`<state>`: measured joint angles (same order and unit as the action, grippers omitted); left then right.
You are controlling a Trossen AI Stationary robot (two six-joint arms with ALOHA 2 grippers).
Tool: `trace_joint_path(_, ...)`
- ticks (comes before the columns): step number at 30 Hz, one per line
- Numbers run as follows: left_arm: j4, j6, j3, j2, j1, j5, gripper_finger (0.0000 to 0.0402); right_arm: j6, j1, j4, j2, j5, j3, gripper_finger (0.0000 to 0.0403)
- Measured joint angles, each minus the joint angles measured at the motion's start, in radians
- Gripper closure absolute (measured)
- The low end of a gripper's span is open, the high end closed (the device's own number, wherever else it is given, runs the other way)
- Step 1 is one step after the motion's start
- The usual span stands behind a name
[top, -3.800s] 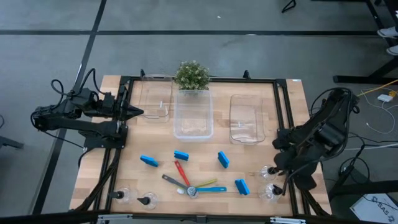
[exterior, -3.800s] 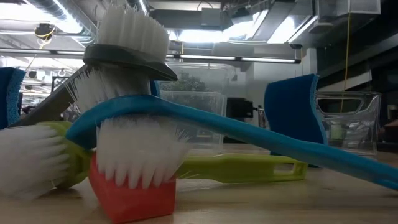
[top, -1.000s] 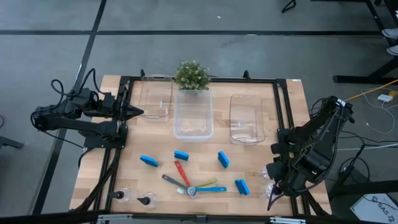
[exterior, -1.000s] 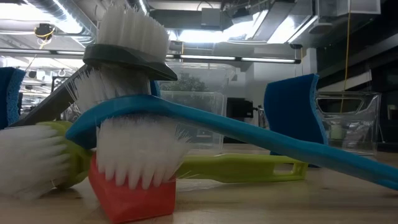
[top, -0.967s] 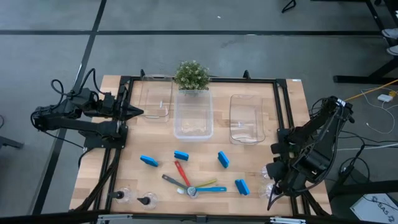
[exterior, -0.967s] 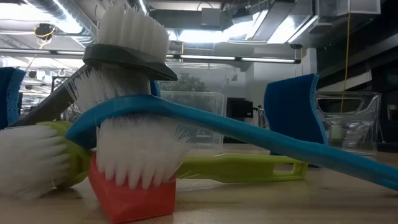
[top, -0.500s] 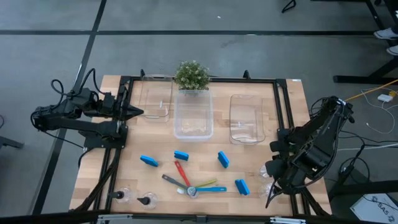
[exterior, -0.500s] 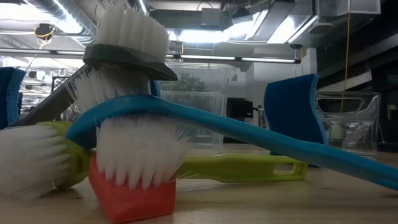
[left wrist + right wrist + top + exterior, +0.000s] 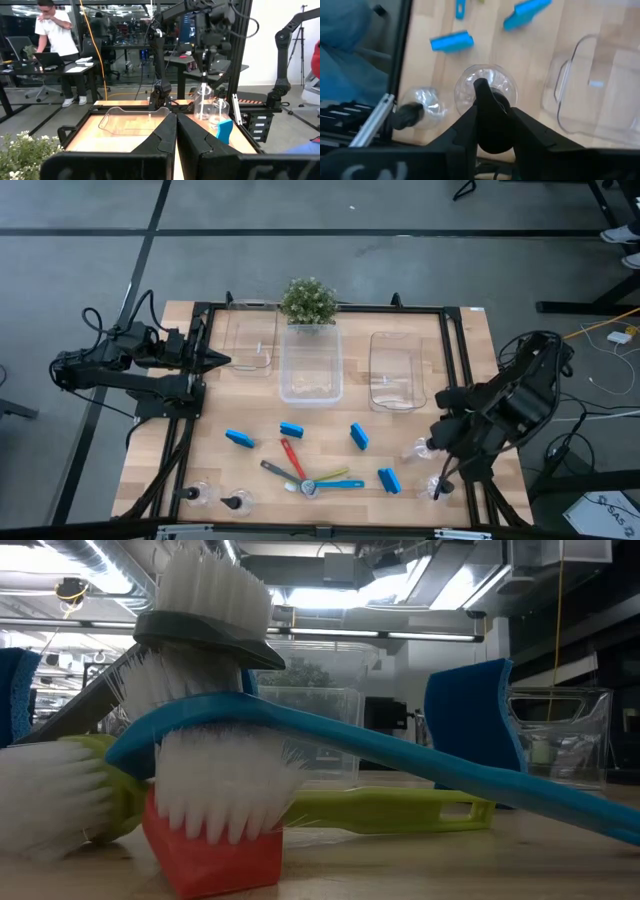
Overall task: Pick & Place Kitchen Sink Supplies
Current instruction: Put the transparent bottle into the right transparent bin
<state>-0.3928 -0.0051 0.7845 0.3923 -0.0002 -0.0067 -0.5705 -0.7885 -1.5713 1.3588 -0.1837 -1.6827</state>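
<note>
My right gripper (image 9: 432, 448) hangs over the table's near right corner, shut on a clear bottle (image 9: 485, 90) with a black pump top. A second bottle (image 9: 417, 110) stands on the table beside it. Two more bottles (image 9: 198, 495) stand at the near left corner. Several blue sponges (image 9: 358, 436) lie around the crossed brushes (image 9: 305, 478) in the near middle. The low view shows the brush heads (image 9: 205, 740) stacked on one another. My left gripper (image 9: 225, 361) waits shut at the far left. My right gripper pinches the bottle's black pump top (image 9: 491, 131) between its two fingers, coming from above and pointing steeply down. The bottle hangs upright below the fingers (image 9: 202, 102), lifted clear of the table.
Three clear bins (image 9: 396, 370) stand in a row across the far half, with a green potted plant (image 9: 308, 300) behind the middle one. A black frame rail (image 9: 462, 380) runs along the table's right side. People and desks show in the room beyond.
My right gripper has risen from the near right corner and drawn a little toward the far edge, still shut on the pump top. The bottle has come up off the table with it and stays upright.
</note>
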Motion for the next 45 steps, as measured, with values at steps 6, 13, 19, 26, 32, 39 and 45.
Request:
trace_joint_path(6,0.000,0.000,0.000,0.000,0.000,0.000,0.0395,0.085,0.067,0.000,0.000,0.000,-0.119,0.0307)
trace_joint_path(13,0.000,0.000,0.000,0.000,0.000,0.000,0.0395,0.192,0.177,-0.001,0.000,0.000,-0.233,0.0307)
trace_joint_path(19,0.000,0.000,0.000,0.000,0.000,0.000,0.0395,0.319,0.299,0.000,0.000,0.000,-0.283,0.0307)
trace_joint_path(26,0.000,0.000,0.000,0.000,0.000,0.000,0.0396,0.459,0.473,0.000,0.000,-0.030,-0.286,0.0298)
trace_joint_path(32,0.000,0.000,0.000,0.000,0.000,0.000,0.0396,0.557,0.632,0.000,0.000,-0.069,-0.286,0.0308)
trace_joint_path(39,0.000,0.000,0.000,0.000,0.000,0.000,0.0395,0.606,0.797,0.000,0.000,-0.069,-0.286,0.0300)
trace_joint_path(45,0.000,0.000,0.000,0.000,0.000,0.000,0.0395,0.631,0.915,0.000,0.000,-0.069,-0.286,0.0308)
